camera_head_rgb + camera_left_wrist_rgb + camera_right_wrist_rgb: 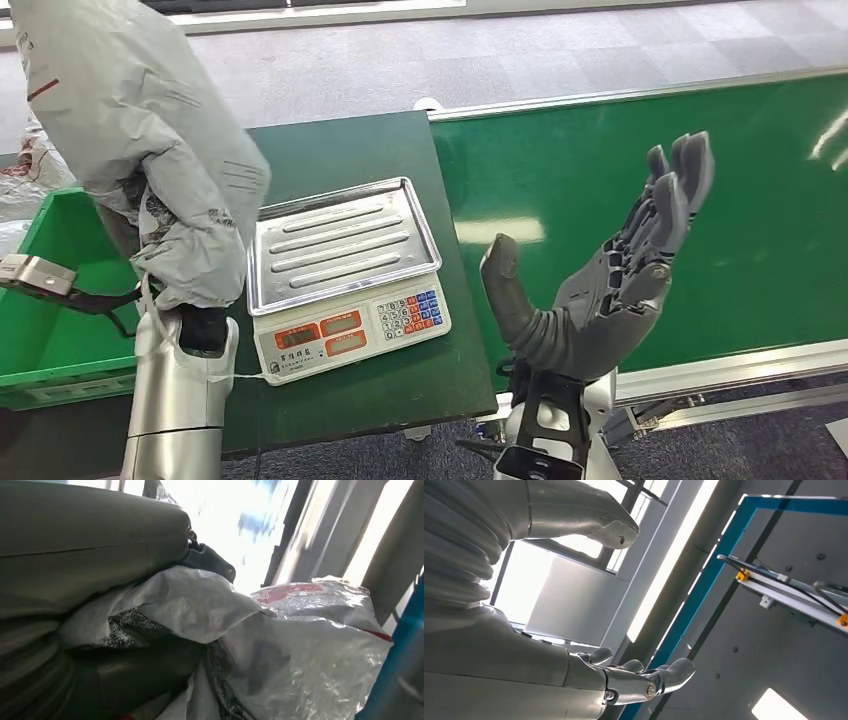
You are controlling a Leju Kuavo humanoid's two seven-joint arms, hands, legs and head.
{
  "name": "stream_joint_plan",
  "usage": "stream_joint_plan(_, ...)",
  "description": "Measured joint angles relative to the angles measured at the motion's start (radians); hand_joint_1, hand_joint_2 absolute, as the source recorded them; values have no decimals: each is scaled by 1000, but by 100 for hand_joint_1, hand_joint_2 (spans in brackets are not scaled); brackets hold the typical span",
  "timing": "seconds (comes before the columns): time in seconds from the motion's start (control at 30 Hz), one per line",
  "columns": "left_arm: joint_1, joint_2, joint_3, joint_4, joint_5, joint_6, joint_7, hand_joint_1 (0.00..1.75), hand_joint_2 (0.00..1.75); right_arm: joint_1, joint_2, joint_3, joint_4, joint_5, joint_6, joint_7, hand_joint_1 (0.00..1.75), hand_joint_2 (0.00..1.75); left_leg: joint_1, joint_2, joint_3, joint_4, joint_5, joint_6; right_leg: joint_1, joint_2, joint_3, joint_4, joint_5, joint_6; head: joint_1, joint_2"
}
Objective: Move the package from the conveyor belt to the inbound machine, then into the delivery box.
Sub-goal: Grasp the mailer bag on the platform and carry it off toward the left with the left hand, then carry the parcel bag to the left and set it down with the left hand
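Left hand (100, 645) grips the grey package (140, 140) above the green bin's rim (60, 200); right hand (600, 290) spread wide.

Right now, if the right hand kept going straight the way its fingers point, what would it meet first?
Probably nothing nearby: the right hand is open, upright over the green conveyor belt, and its fingers point upward. Its wrist view looks at the ceiling; depth is unclear.

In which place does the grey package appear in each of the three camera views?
Head view: grey package at upper left, held up by the left hand beside the scale.
Left wrist view: it spreads from centre to lower right.
Right wrist view: not in it.
Shared landmark: the left hand.
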Motion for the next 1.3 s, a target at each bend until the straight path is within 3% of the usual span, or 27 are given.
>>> stream_joint_plan(0.07, -1, 7, 14, -12, -150, 207, -27, 175, 175, 5, 0, -2, 0, 5, 0, 0, 0, 175, 0, 0, 0, 0, 0, 0, 0, 0, 0, 0, 0, 0, 0, 0)
stream_joint_plan(0.2, -8, 19, 34, -13, -328, 382, -34, 175, 175, 8, 0, -4, 0, 10, 1, 4, 0, 175, 0, -1, -1, 0, 0, 0, 0, -1, 0, 0, 0, 0, 0, 0)
stream_joint_plan(0.3, -66, 17, 132, 8, -811, 634, -3, 175, 175, 9, 0, -4, 0, 12, 1, 14, 0, 175, 0, -1, -1, 0, 0, 0, 0, -1, 0, 0, 0, 0, 0, 0)
stream_joint_plan(0.4, -136, 33, 320, 39, -1492, 709, 173, 175, 175, 9, 0, -4, 0, 12, -12, 17, 0, 175, 0, 2, 2, -1, 0, 0, 0, 1, 1, 0, 1, -1, 0, 0)
stream_joint_plan(0.47, -147, 86, 365, 93, -1667, 712, 427, 175, 175, 11, 0, -2, 0, 13, -25, 16, 0, 175, 0, 7, 3, -1, 0, -1, 0, 5, -1, 0, 2, -3, 0, 0)
stream_joint_plan(0.53, -153, 165, 328, 186, -1659, 713, 712, 175, 175, 17, -1, 2, 0, 18, -33, 14, 0, 175, 1, 10, 4, -2, 1, -3, 1, 8, -3, 0, 2, -4, 0, 0)
stream_joint_plan(0.57, -156, 205, 295, 239, -1656, 713, 817, 175, 175, 21, -2, 5, 0, 20, -34, 13, 0, 175, 1, 10, 4, -2, 1, -3, 2, 8, -3, 0, 2, -4, 0, 0)
stream_joint_plan(0.63, -164, 273, 235, 337, -1653, 713, 944, 175, 175, 29, -5, 14, -1, 22, -35, 11, 0, 175, 2, 10, 3, -3, 2, -4, 2, 8, -3, 1, 2, -4, 0, 0)
stream_joint_plan(0.73, -180, 353, 167, 489, -1652, 713, 1044, 175, 175, 34, -9, 23, -6, 25, -36, 11, 0, 175, 2, 10, 3, -3, 2, -5, 2, 8, -3, 1, 2, -5, 0, 0)
stream_joint_plan(0.83, -205, 407, 144, 630, -1622, 714, 1034, 175, 175, 38, -13, 26, -20, 30, -35, 16, 0, 175, 2, 11, 3, -3, 2, -5, 2, 9, -3, 1, 3, -5, 0, 0)
stream_joint_plan(0.97, -230, 456, 192, 804, -1512, 711, 978, 175, 175, 47, -22, 34, -61, 40, -27, 20, 0, 175, 2, 10, 3, -3, 2, -5, 2, 9, -3, 1, 3, -5, 0, 0)
stream_joint_plan(1.23, -249, 488, 251, 945, -1481, 711, 957, 173, 175, 55, -36, 36, -93, 45, -21, 34, 0, 175, 2, 9, 3, -3, 1, -5, 2, 8, -3, 1, 2, -6, 0, 0)
stream_joint_plan(1.27, -253, 489, 253, 952, -1481, 711, 957, 145, 175, 56, -37, 36, -95, 45, -21, 34, 0, 175, 2, 9, 3, -3, 1, -5, 2, 8, -3, 1, 2, -6, 0, 0)
stream_joint_plan(1.3, -255, 490, 254, 959, -1481, 711, 957, 102, 175, 56, -37, 36, -95, 45, -21, 34, 0, 175, 2, 9, 3, -3, 1, -5, 2, 8, -3, 1, 2, -6, 0, 0)
